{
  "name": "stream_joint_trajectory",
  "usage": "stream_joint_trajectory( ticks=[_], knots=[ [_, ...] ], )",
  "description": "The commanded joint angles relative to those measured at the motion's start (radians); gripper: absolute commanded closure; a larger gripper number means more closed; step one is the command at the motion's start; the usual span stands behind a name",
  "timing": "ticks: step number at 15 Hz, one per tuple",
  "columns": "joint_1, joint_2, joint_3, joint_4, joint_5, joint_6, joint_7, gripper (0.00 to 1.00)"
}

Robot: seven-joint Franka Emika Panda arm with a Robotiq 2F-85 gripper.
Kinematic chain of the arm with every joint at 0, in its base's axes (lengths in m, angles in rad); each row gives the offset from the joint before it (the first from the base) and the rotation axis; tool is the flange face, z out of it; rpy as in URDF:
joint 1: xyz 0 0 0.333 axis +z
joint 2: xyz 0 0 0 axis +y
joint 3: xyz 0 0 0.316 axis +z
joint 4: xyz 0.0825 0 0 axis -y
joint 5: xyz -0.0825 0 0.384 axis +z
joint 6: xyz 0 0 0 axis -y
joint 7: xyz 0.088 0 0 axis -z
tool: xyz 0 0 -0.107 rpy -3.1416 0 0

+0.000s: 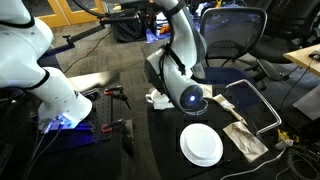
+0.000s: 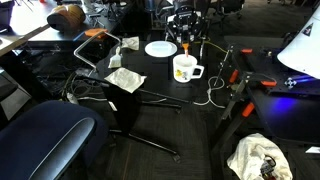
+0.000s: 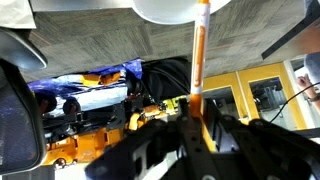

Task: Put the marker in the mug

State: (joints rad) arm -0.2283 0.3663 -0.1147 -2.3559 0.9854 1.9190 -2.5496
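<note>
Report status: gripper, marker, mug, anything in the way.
Gripper shut on marker. Mug upright near plate, marker not yet in it. White cable lies beside mug, not across it.

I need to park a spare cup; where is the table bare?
In an exterior view, bare tabletop lies between the plate, the mug and the crumpled paper. It is crowded by the plate, where the gripper holds the marker.
</note>
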Motion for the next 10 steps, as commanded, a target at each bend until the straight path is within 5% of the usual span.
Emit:
stream_joint_trajectory(
  ticks=[1, 3, 4, 6, 7, 10],
  knots=[
    [-0.022, 0.069, -0.004, 0.041, 0.028, -0.030, -0.066, 0.95],
    [-0.030, 0.102, -0.003, 0.053, 0.030, -0.028, -0.089, 0.95],
    [-0.091, 0.096, 0.064, 0.069, 0.006, -0.019, -0.048, 0.95],
    [-0.119, 0.120, 0.089, 0.083, 0.007, -0.015, -0.054, 0.95],
    [-0.134, 0.128, 0.103, 0.088, 0.007, -0.012, -0.054, 0.56],
    [-0.173, 0.135, 0.140, 0.095, -0.001, -0.001, -0.054, 0.41]
  ],
)
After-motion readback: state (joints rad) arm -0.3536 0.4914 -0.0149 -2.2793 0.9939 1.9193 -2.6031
